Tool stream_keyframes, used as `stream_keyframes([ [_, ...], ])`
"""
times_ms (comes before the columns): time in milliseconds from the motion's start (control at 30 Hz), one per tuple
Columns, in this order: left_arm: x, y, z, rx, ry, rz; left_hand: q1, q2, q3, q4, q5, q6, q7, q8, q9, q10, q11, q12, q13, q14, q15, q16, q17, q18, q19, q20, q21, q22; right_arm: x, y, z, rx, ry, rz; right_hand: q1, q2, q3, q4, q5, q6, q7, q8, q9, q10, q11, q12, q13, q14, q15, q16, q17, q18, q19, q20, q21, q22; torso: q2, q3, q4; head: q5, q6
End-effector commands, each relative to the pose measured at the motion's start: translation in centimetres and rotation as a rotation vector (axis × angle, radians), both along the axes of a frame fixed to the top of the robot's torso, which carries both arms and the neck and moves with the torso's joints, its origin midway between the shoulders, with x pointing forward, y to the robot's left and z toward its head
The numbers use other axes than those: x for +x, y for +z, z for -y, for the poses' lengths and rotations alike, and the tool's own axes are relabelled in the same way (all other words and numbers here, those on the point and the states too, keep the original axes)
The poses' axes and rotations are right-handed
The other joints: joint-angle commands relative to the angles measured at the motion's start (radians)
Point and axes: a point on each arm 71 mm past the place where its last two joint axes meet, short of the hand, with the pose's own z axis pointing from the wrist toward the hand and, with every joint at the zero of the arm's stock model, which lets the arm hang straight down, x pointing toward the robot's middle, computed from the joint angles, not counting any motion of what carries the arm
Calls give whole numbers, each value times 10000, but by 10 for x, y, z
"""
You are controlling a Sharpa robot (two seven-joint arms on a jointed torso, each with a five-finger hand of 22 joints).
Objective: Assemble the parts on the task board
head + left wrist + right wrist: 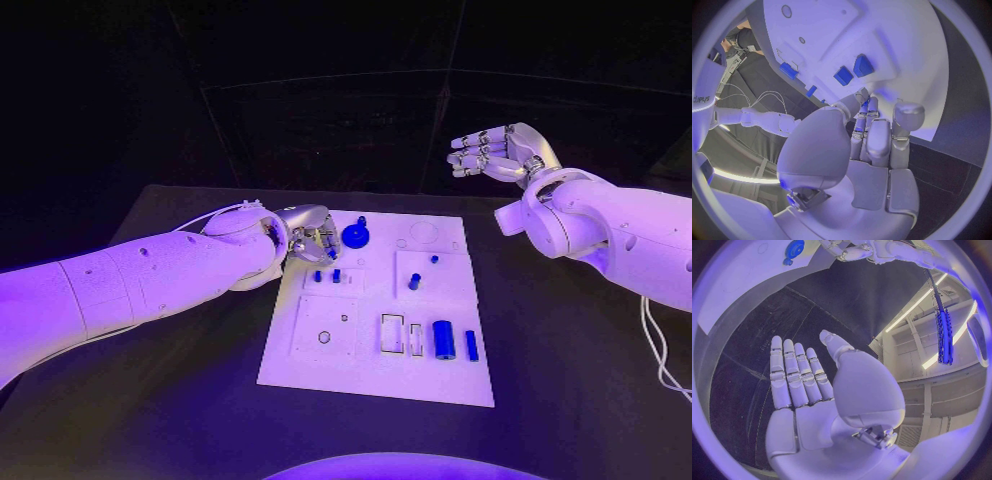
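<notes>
Black bench (173, 400) carries the white board (378, 375) at centre. Left hand (306, 238) is low at the board's upper-left edge, fingers curled by a small blue part (319, 276); whether it grips anything, cannot tell. Other blue parts: round one (356, 236) near the hand, pegs (414, 282) mid-board, cylinders (444, 341) lower right. Right hand (495, 152) is raised well off the board, fingers apart, empty, probably kept clear.
</notes>
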Motion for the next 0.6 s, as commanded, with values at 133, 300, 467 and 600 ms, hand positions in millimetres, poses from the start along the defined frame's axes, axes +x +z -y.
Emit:
stream_keyframes([
  [133,0,-1,1,75,13,-148,-144,-49,86,-35,-22,26,22,-91,-6,19,7,-121,1,44,-34,23,-37,-112,34,-33,44,29,0,2,-1,48,106,57,-2,100,3,-41,10,-63,281,-28,-6,-84,11,-12,-7,-72,-1,-17,-8,45,52,52,-40,11,6,1,0,-8,-5],
  [300,0,-1,1,102,59,-166,-222,-114,135,-60,-22,-100,69,-214,-28,-84,58,-268,-15,32,3,22,-83,-121,24,-11,61,64,0,2,-2,49,116,50,-2,100,3,-41,10,-63,281,-28,-6,-84,11,-12,-7,-72,-1,-17,-8,45,52,52,-40,11,0,1,-2,-9,-5],
  [467,1,-2,1,139,75,-207,-298,-197,179,-89,-22,-331,109,-401,-49,-169,107,-400,-14,20,45,24,-131,-124,7,22,52,70,0,2,-2,48,118,46,-2,100,3,-41,10,-63,281,-28,-6,-84,11,-12,-7,-72,-1,-17,-8,45,52,52,-40,11,-2,3,3,-19,-8],
  [600,1,-2,0,168,96,-236,-377,-286,201,-106,-23,-607,134,-613,-59,-308,152,-537,-20,6,82,21,-178,-121,-14,53,26,57,0,2,-2,48,121,41,-2,100,3,-41,10,-63,281,-28,-6,-84,11,-12,-7,-72,-1,-17,-8,45,52,52,-40,11,-1,1,5,-25,-6],
])
